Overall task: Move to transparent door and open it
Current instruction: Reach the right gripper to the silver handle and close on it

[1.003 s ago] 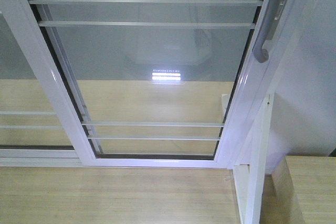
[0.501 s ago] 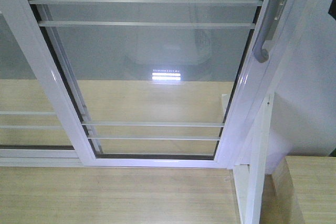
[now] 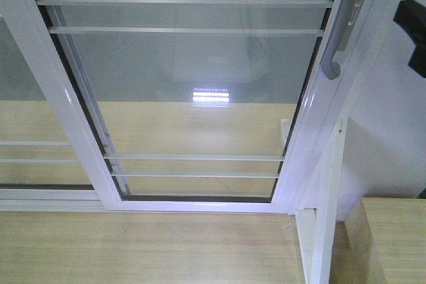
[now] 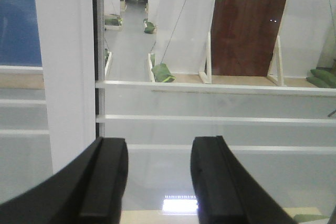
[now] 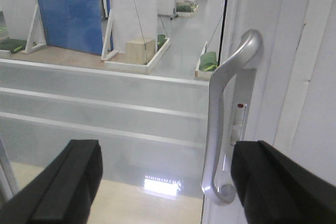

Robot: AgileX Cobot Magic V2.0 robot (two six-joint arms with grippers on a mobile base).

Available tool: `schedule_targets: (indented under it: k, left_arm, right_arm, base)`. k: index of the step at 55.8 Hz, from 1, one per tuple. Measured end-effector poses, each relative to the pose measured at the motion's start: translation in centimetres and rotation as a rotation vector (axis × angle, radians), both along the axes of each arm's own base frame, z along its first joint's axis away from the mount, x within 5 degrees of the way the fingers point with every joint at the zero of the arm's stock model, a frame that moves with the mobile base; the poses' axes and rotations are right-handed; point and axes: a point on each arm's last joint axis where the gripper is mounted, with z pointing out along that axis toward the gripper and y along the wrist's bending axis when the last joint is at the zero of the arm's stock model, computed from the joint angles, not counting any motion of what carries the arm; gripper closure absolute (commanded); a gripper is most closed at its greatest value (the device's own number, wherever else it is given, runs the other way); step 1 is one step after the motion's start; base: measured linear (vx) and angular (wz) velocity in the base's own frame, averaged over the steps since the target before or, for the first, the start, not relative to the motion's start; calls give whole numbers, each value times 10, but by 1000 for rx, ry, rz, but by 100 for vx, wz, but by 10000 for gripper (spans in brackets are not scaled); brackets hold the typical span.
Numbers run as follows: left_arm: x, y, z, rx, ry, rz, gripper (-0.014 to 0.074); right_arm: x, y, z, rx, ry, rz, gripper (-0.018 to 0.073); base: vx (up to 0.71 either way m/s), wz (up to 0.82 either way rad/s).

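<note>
centring the right gripper (image 5: pixel 172 179), fingers spread wide and empty, around the curved handle (image 5: pixel 222 124) on the right stile of the transparent door (image 3: pixel 200 111) just ahead should precede sliding it left, while the left gripper (image 4: pixel 160 178), parted and empty, faces that door.

transparent door (image 3: pixel 200 98): tall clear glass panel in a white frame, thin white horizontal bars across it, grouped near top and near bottom. Upright in its track at floor level, shut as far as shows, right stile close against the white jamb (image 3: pixel 373 44). Glass reflects a bright light strip mid-panel. handle (image 5: pixel 224 119): curved pale-grey bar, vertical on right stile, small red mark on the plate behind it.
</note>
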Motion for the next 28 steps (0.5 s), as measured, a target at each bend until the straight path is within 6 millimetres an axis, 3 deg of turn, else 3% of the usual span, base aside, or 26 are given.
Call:
schedule_targets:
  k: [15,28]
  left_arm:
    - [0,0,-2,-21,21,-3,169]
    - [0,0,-2,-21,21,-3,169]
  right_arm:
    - [61,2,-35,-10,173,-55,-7]
    - [119,-6,-45,1,177,-115,9]
  base:
    - [0,0]
    - [0,0]
